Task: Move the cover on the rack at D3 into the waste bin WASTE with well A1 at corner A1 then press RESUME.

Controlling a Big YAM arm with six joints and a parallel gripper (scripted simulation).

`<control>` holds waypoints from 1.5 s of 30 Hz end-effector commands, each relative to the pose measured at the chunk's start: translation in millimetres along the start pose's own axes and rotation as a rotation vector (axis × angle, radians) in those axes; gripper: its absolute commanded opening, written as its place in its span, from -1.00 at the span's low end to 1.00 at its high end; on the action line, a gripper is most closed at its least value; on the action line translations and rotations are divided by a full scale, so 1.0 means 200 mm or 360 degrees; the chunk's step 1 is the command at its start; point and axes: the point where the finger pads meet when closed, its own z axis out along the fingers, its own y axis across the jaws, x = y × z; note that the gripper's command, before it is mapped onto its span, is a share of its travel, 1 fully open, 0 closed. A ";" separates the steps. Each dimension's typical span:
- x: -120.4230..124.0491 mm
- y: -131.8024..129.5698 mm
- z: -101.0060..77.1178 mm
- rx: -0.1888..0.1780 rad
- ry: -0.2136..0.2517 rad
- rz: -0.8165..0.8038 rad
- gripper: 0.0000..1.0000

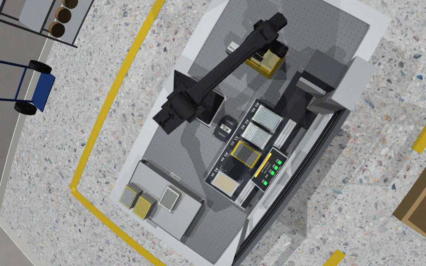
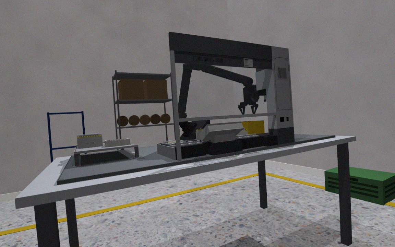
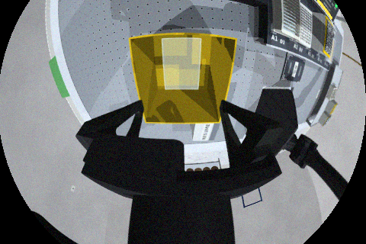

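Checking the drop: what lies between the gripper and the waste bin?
Nothing. The wrist view shows the open gripper hanging over the waste bin with only air between them; the cover lies inside it.

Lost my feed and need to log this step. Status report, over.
Gripper open, empty, above yellow waste bin. Pale cover lies inside the bin, nothing over its rim. D3 rack uncovered, seated. RESUME box unpressed, path unobstructed.

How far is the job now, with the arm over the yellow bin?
Done, it seems: the pale translucent cover lies inside the yellow waste bin, and the yellow-rimmed tip rack at D3 shows no cover. In hand: nothing; the jaws stand open above the bin. Left: pushing the RESUME key on its white-labelled box beside the arm.
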 end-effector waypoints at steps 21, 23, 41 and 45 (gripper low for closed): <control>-0.03 0.05 -0.08 -0.0056 -0.0020 0.0016 1.00; -0.03 0.05 -0.08 -0.0056 -0.0020 0.0016 1.00; -0.17 -0.27 -0.05 -0.0051 -0.0011 -0.0073 1.00; -0.21 -0.36 -0.05 -0.0049 -0.0012 -0.0073 1.00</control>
